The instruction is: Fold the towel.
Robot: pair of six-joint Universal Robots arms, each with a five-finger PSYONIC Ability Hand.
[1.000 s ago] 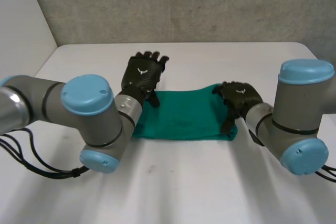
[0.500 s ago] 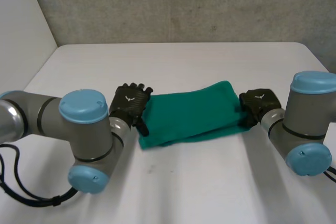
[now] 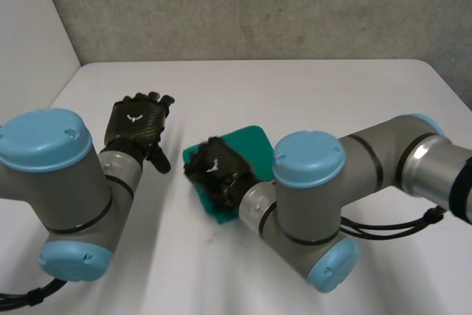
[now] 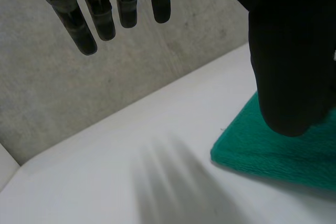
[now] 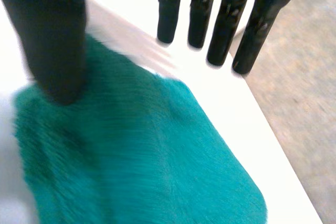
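Two sets of fingers, neither gripping. Right hand's fingers [image 5: 226, 24] are straight and spread, tips out past the far edge of the towel [image 5: 147, 150] over bare table [image 5: 233, 108]. Its thumb [image 5: 52, 51] sits low over one corner of the cloth, contact not clear. Left hand's fingers [image 4: 105, 9] are likewise straight, in the air, holding nothing. Its thumb [image 4: 289, 66] hangs in front of a towel corner, apart from it as far as I can judge. Head view: right hand [image 3: 220, 173] lies across the near end of the towel, which sits mid-table as a small folded packet, askew to the table edges, one rounded end poking out beyond the hand. Left hand [image 3: 136, 125] stands near the packet on the robot's left, off the cloth. Right arm [image 3: 354, 175] reaches in from the right, one joint close by the packet. Risks, as judged: nothing pins the fold, so the top layer may spring or slide open once the right hand lifts. The nap looks fuzzy, so a thumb dragged sideways could catch it and peel a layer back. The table looks smooth, and with the left hand off the cloth a sideways push would likely shove the whole packet rather than flatten it. The arm joint swinging away could clip the packet too. Edges look uneven, so pressing now would set a crooked fold.
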